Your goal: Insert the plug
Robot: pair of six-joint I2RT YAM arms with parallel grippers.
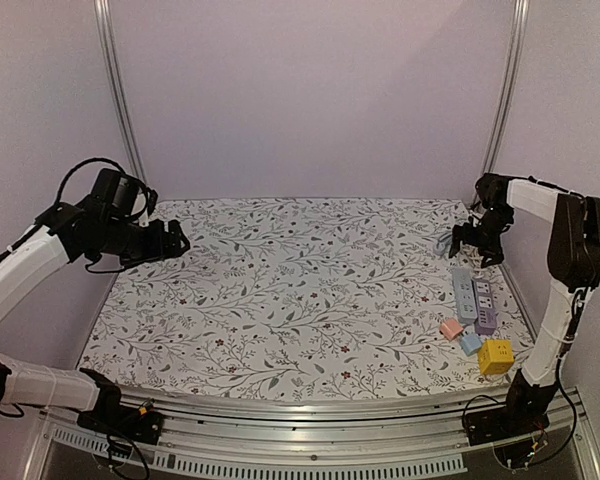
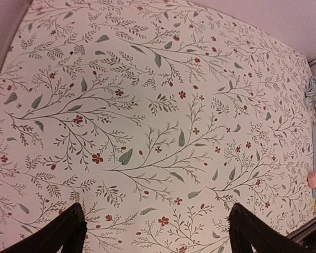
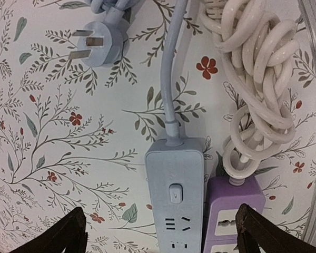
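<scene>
Item: blue plug (image 3: 97, 45), bench (image 1: 280, 290) far-right corner, prongs crosswise to blue strip (image 3: 175, 195). Your R fingers (image 3: 68, 234), apart & empty, hover nearest; plug sits ahead-left. L fingers (image 2: 66, 232) apart, well off

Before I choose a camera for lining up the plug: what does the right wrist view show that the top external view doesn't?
Right wrist only: the blue plug with prongs visible, the switch and the white cord. Top external only: the pink cube, blue cube and yellow cube, plus the open left tool. Both: the blue power strip beside the purple power strip.
</scene>
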